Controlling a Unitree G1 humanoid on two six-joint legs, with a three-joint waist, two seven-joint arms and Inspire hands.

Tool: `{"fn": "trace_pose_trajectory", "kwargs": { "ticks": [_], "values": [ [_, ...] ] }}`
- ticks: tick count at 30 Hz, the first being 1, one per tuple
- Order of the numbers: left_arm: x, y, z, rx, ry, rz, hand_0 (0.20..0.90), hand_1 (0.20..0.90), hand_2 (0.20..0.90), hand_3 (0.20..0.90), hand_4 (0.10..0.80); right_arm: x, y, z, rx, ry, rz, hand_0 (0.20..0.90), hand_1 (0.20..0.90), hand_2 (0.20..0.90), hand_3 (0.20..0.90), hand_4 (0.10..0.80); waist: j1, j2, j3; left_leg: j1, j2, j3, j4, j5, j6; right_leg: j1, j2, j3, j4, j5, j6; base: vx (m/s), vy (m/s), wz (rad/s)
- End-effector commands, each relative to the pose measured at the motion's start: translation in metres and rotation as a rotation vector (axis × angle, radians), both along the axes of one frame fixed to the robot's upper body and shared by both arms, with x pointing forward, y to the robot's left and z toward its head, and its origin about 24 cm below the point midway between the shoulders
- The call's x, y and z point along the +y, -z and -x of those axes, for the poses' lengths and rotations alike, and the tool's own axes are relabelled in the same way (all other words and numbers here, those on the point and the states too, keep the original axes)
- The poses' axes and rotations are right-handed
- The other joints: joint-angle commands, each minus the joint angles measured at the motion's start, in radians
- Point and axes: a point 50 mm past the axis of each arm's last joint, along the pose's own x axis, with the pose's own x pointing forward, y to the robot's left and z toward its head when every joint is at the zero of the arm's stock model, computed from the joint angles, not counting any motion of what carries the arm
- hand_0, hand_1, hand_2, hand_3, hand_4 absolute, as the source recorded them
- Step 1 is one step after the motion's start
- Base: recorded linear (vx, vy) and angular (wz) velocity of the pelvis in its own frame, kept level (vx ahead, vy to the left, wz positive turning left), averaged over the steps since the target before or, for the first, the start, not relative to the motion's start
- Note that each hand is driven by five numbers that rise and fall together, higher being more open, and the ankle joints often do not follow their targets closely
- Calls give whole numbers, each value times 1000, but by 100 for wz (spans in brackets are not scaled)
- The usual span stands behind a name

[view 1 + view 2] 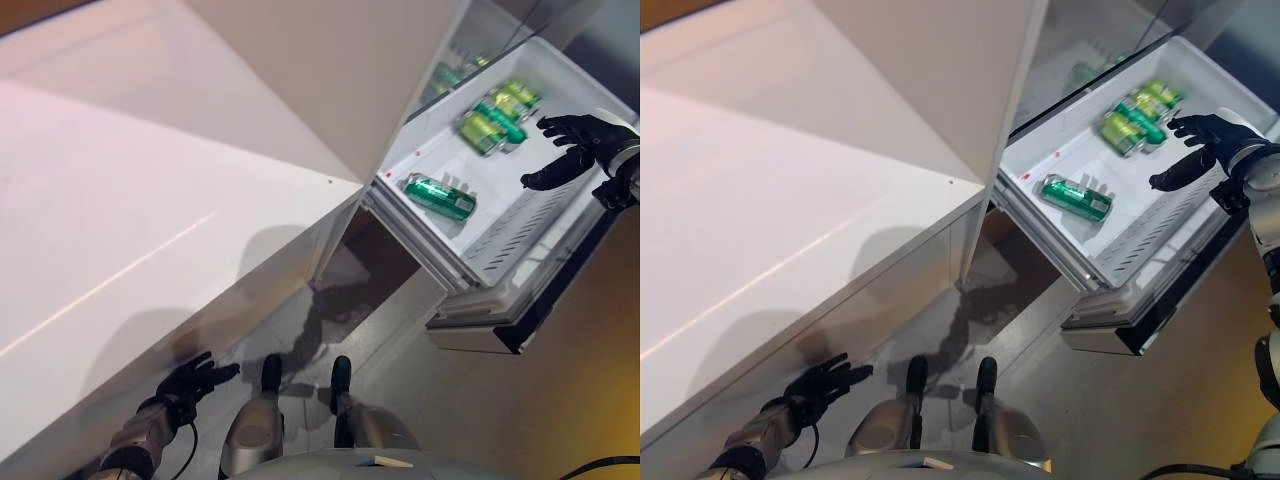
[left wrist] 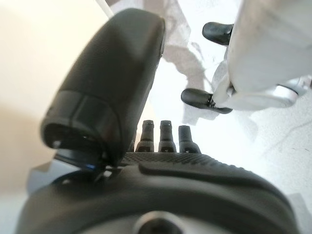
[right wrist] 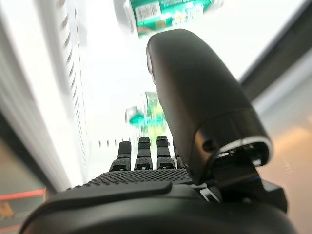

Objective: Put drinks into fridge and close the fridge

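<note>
The white fridge drawer (image 1: 520,230) stands pulled out at the upper right. Green cans (image 1: 495,115) lie together at its far end, and one green can (image 1: 440,197) lies alone nearer the front. Green reflections of the cans show in the glass above the drawer. My right hand (image 1: 572,150) is open and empty above the drawer's right side, close to the far cans; the cans show past its fingers in the right wrist view (image 3: 146,114). My left hand (image 1: 190,382) hangs open and empty low at the lower left, beside the white counter.
A large white counter (image 1: 150,200) fills the left. The drawer's own dark-edged front (image 1: 560,290) runs below it at right. The pale floor (image 1: 400,340) lies under the drawer.
</note>
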Motion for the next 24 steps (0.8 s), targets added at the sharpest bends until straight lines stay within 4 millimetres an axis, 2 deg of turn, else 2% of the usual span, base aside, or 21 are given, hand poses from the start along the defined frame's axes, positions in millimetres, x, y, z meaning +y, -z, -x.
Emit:
{"fn": "trace_pose_trajectory", "kwargs": {
  "ticks": [1,4,6,8,11,14,17,21,24],
  "values": [
    [7,10,30,97,19,-33,900,900,900,900,800,-16,-58,30,-327,98,141,900,900,900,900,800,-33,31,-149,8,-2,18,-3,-95,5,17,7,5,17,-58,80,2,52,-13],
    [0,16,38,113,5,-12,900,900,900,900,800,-11,-59,45,-488,98,114,900,900,900,900,800,-63,50,-172,22,-2,28,-5,-103,7,22,6,18,17,-64,82,-10,45,-13],
    [-2,18,41,120,1,-6,900,900,900,900,800,-9,-53,56,-557,115,101,900,900,900,900,800,-75,56,-181,30,-3,33,-3,-110,8,27,6,25,17,-69,82,-15,27,-5],
    [-5,21,47,132,-17,2,900,900,900,900,800,-10,-40,71,-680,161,62,900,900,900,900,800,-96,68,-192,42,-3,40,1,-120,11,35,3,32,22,-77,82,3,2,-14],
    [-9,25,53,155,-40,16,900,900,900,900,800,-14,-9,91,-759,246,-8,900,900,900,900,800,-113,86,-199,62,-4,43,16,-138,15,46,-1,40,59,-104,77,60,-8,-19],
    [-13,28,64,186,-34,27,900,900,900,900,800,-26,23,111,-769,358,-36,900,900,900,900,800,-126,101,-190,71,-7,38,85,-175,21,51,-8,46,122,-136,65,133,-16,-9],
    [-17,32,75,220,-34,34,900,900,900,900,800,-36,62,123,-670,418,-92,900,900,900,900,800,-134,111,-159,66,-15,29,189,-221,30,61,-17,38,191,-169,49,167,-15,0],
    [-17,33,83,247,-29,29,900,900,900,900,800,-35,92,126,-589,399,-238,900,900,900,900,800,-141,123,-109,53,-28,19,286,-263,45,58,-22,28,271,-213,27,126,4,4],
    [-18,31,74,215,-28,23,900,900,900,900,800,-31,98,120,-599,379,-296,900,900,900,900,800,-140,136,-68,11,-41,15,340,-279,54,24,-29,21,324,-236,14,-37,21,5]
  ]
}}
